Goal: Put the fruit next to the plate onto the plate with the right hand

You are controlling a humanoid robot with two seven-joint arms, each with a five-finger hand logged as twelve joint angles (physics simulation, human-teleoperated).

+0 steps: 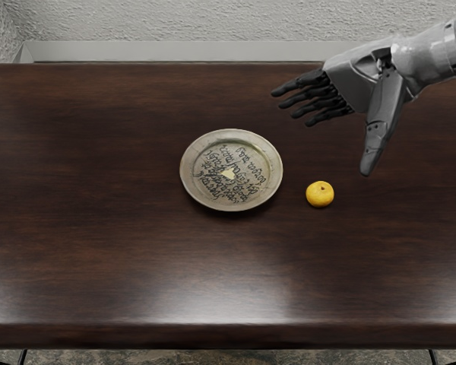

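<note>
Fruit (320, 193), small, round and orange-yellow, sat on the dark worktop (99, 258) in the head view, just beside the right edge of the plate (188, 166) and not touching it. The plate was shallow, marked with dark script-like lines, and carried no fruit. The right hand (348, 82) hovered over the far right of the worktop, well apart from the fruit. Its dark fingers (310, 94) were spread toward the left and its thumb (375, 137) pointed down; it held nothing. The left arm did not show.

By its look the fruit was probably light and fairly firm. Its smooth skin could slip, and being round it would likely roll if nudged from one side. The safest hold seemed to be across its widest part, thumb on one side and fingers opposite, taken from above with moderate pressure so the skin was not crushed.
</note>
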